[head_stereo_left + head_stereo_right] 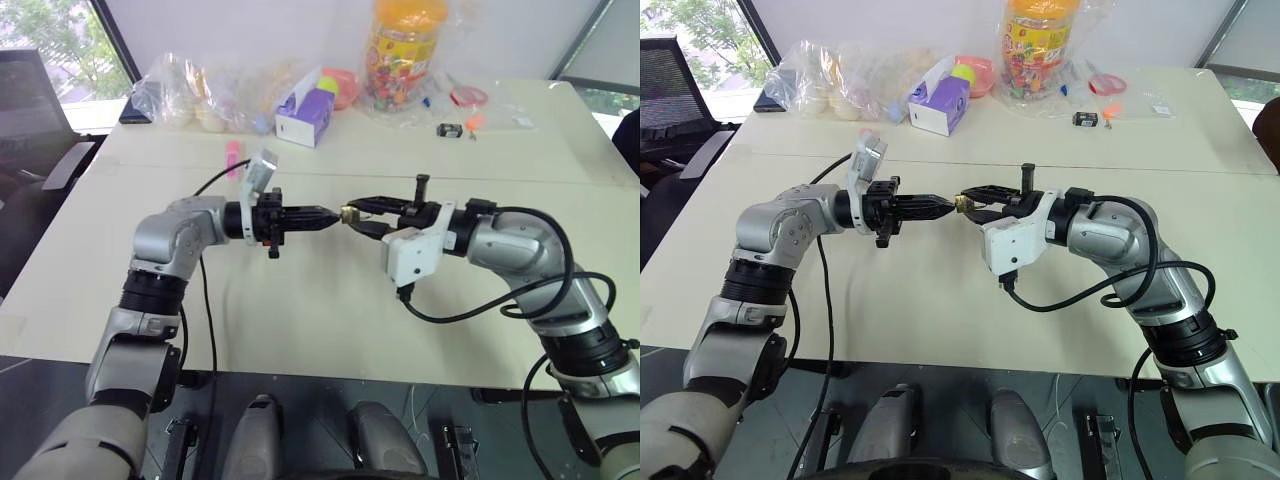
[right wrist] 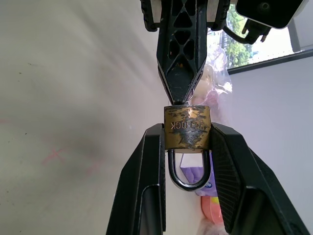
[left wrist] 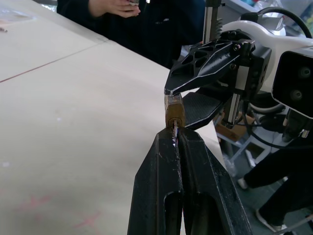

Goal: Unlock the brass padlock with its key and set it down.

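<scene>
Now the right gripper (image 2: 188,147) is clamping the brass padlock (image 2: 188,127) in midair, keyhole end facing the left gripper (image 3: 176,142) — jaws pinching the key (image 3: 175,128), seated in line, ready for turning.

Worn brass padlock (image 2: 187,127), shackle (image 2: 190,172) closed, key (image 3: 175,128) at its base.

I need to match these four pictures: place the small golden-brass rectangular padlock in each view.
Left eye: brass padlock at centre, between both arms.
Right eye: centre.
Left wrist: just above centre.
Right wrist: centre, silvery shackle below.
Shared landmark: the right end effector clamping it.
</scene>
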`<state>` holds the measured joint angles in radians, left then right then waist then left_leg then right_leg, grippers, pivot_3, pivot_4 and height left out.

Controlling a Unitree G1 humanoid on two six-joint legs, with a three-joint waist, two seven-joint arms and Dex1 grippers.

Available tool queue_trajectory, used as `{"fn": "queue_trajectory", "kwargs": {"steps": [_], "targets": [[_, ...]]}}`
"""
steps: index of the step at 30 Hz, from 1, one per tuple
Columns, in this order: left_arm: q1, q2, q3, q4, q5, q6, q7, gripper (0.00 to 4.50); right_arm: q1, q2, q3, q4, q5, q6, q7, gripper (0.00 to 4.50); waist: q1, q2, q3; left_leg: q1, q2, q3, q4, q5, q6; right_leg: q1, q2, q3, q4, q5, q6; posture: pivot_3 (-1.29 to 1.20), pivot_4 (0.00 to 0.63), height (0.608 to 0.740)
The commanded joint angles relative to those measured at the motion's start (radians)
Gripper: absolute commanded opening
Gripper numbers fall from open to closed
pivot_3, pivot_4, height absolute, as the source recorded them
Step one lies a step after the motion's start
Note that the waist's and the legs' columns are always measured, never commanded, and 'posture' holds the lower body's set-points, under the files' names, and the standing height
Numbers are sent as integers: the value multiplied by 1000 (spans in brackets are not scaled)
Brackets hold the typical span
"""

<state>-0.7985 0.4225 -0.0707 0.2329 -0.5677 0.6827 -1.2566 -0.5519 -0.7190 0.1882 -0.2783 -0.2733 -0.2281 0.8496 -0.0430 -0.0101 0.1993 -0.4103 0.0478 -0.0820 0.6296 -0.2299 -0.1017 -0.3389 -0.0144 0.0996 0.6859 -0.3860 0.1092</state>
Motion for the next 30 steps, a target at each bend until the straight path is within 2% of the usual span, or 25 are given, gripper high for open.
{"fn": "queue_trajectory", "kwargs": {"steps": [1, 11, 22, 26, 30], "targets": [[-2, -17, -5, -25, 48, -112, 24, 79, -12, -5, -16, -55, 21, 15, 4, 710, 1, 0, 0, 0, 0, 0, 0, 0, 0, 0, 0, 0, 0, 0, 0, 0, 150, 740], [24, -50, -32, -35, 162, -381, 43, 79, 5, 1, 4, -87, 92, 95, 67, 710, 1, 0, 0, 0, 0, 0, 0, 0, 0, 0, 0, 0, 0, 0, 0, 0, 150, 740], [41, -70, -82, 42, 394, -970, 91, 79, 19, 4, 7, -67, 135, 135, 107, 710, 2, 0, 0, 0, 0, 0, 0, 0, 0, 0, 0, 0, -1, 0, 0, 0, 150, 740], [42, -62, -88, 52, 394, -1006, 72, 79, 26, 0, 4, -60, 138, 132, 110, 710, 2, 0, 0, 0, 0, 0, 0, 0, 0, 0, 0, 0, 0, 0, 0, 0, 150, 740], [58, -32, -74, -22, 254, -620, 42, 79, 19, 3, 1, -48, 138, 130, 110, 710, 0, 0, 0, 0, 0, 0, 0, 0, 0, 0, 0, 0, 0, 0, 0, 0, 150, 740]]}}
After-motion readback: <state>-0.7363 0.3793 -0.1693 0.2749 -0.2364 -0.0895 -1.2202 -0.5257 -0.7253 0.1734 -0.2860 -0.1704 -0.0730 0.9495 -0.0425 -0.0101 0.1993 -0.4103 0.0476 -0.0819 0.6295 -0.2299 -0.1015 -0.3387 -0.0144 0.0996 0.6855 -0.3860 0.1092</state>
